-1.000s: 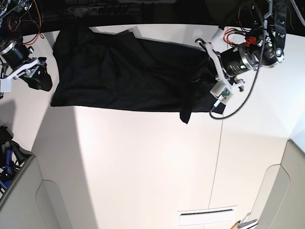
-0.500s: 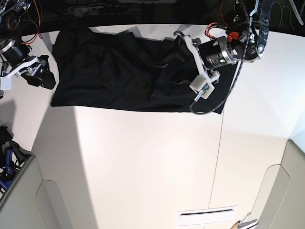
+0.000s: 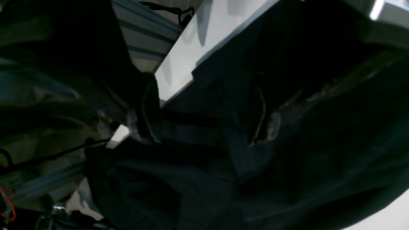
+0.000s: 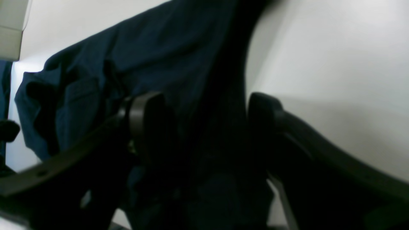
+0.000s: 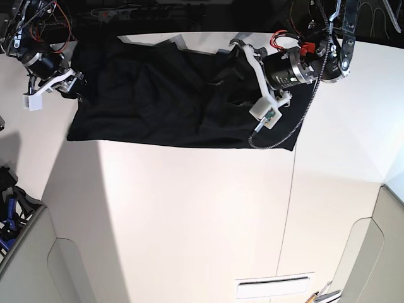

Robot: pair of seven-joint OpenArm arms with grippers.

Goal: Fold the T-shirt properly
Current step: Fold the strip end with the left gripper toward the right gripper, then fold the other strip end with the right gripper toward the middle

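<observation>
Both arms have shifted inward over the T-shirt [image 5: 164,95], which lies flat along the desk [image 5: 202,208] far edge. Left fingers [image 3: 204,121] and right fingers [image 4: 204,127] spread wide, holding nothing, straddling fabric for regrasping.

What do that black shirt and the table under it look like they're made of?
The T-shirt looks like soft matte fabric: it wrinkles and drapes with no shine. The table seems a smooth, hard white board, perhaps laminate, with a thin seam and faint sheen.

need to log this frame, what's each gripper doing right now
Left gripper: open, jaws spread over the T-shirt, gripping nothing.
Right gripper: open, jaws either side of the shirt's edge, not clamped.
</observation>
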